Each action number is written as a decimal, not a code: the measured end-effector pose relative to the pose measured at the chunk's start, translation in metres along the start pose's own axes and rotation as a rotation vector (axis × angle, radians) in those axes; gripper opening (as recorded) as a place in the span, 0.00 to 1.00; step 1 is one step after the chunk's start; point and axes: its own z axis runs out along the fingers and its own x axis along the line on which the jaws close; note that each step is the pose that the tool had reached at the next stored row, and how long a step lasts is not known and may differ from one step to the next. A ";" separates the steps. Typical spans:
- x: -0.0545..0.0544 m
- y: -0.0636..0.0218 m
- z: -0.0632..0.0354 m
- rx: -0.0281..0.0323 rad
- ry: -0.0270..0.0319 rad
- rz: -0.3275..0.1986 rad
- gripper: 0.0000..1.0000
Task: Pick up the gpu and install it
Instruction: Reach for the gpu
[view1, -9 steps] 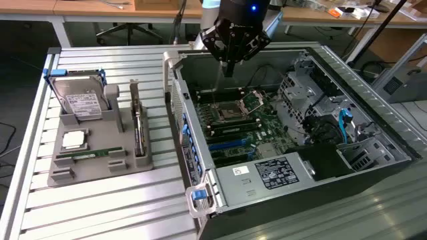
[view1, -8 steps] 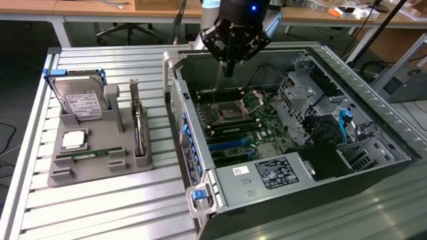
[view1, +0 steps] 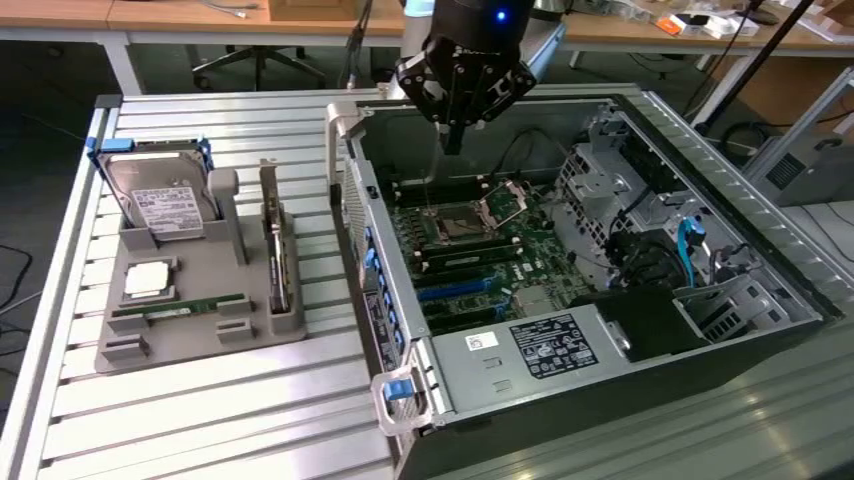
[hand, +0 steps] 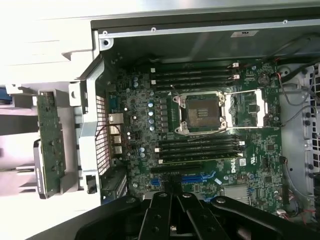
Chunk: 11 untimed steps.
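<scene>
The fingers (view1: 451, 135) are clenched together with nothing between them, pointing straight down from the black wrist. In the exterior view they hang in the air above the open computer case (view1: 747, 200), over its far end, touching nothing. In the wrist view the fingers (hand: 160, 212) meet in a dark wedge in front of the motherboard (hand: 145, 130), close to the blue expansion slots (hand: 197, 177).

Below them the motherboard lies flat in the case with its processor socket (view1: 461, 222) open and dark memory slots on either side of it. Drive cages and bundled cables fill the case towards the exterior view's right.

The gpu (view1: 276, 250) is not in the case. It stands on its long edge in a slot of a grey holder (view1: 200, 340) that sits on the slatted metal surface (view1: 200, 420), just beside the case on the exterior view's left and well apart from the fingers. In the wrist view the gpu (hand: 51, 140) shows edge-on beyond the case's side wall.

The same holder carries a hard drive (view1: 163, 200) propped upright at its far end, a square processor chip (view1: 147, 280) lying flat, and a narrow green memory stick (view1: 180, 308) near its front.
</scene>
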 end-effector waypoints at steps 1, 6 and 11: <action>0.001 -0.0001 0.0000 0.0000 0.0000 0.000 0.11; 0.004 -0.0003 -0.0001 0.0000 0.0000 0.000 0.11; 0.007 -0.0005 -0.0002 0.0000 0.0000 0.000 0.11</action>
